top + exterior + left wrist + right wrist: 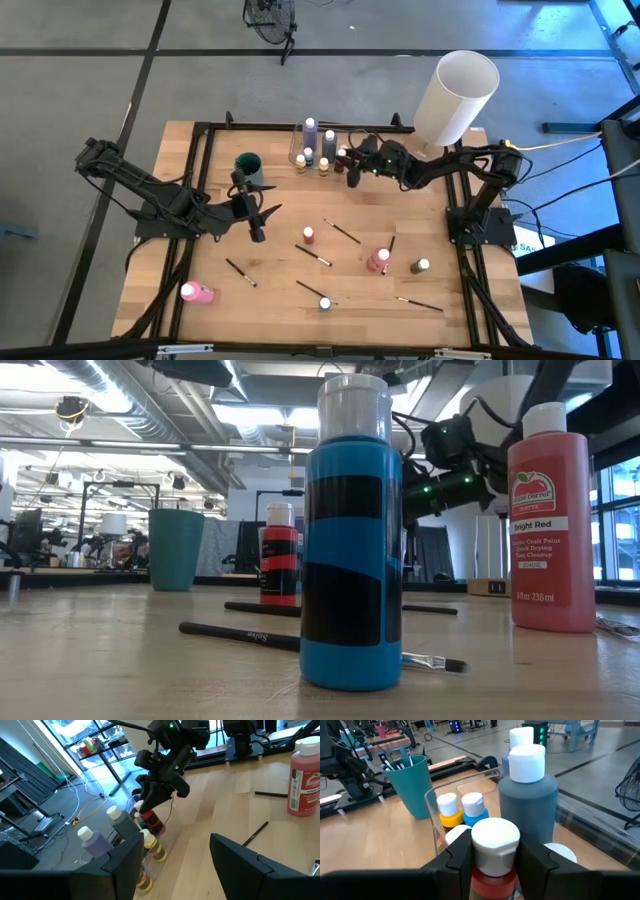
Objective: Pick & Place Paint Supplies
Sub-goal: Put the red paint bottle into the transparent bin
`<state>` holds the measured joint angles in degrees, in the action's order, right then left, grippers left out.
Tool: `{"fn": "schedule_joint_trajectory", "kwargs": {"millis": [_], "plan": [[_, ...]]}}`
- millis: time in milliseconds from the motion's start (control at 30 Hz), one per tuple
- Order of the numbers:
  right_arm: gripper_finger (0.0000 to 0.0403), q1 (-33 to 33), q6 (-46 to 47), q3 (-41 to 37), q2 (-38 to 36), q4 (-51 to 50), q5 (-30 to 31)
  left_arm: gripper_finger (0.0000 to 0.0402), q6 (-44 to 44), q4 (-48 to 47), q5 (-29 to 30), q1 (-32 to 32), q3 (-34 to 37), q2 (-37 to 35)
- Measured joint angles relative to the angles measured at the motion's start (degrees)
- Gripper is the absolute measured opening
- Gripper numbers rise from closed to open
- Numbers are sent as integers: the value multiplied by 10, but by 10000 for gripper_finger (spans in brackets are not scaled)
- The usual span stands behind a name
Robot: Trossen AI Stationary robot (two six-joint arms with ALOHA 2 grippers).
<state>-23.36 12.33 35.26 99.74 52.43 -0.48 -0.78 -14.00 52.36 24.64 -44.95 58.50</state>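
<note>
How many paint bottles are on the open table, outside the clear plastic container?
5: pink bottle front left; small red bottle centre; large red bottle and olive-green bottle to its right; blue bottle front centre.

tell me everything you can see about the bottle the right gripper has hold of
The red paint bottle is small, with a white flip cap and black banding on its red body in the left wrist view. It looks like plastic. It stands upright, clamped at the neck between the right gripper's jaws, at the clear container beside the grey bottle. Whether its base rests on anything cannot be told.
</note>
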Motion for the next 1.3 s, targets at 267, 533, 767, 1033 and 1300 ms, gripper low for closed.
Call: {"fn": "schedule_joint_trajectory", "kwargs": {"millis": [267,533,767,1033,1300], "plan": [[113,41,1,31,0,-75,114,223,0,0,-2,0,0,0],[113,91,18,62,1,-101,226,223,-4,0,-16,0,0,0],[113,113,61,70,1,-133,306,223,-15,-1,-41,0,0,0],[113,138,78,70,1,-141,372,223,-17,-1,-41,0,0,0],[113,161,81,77,1,-146,425,223,-31,-17,-41,0,0,0]]}}
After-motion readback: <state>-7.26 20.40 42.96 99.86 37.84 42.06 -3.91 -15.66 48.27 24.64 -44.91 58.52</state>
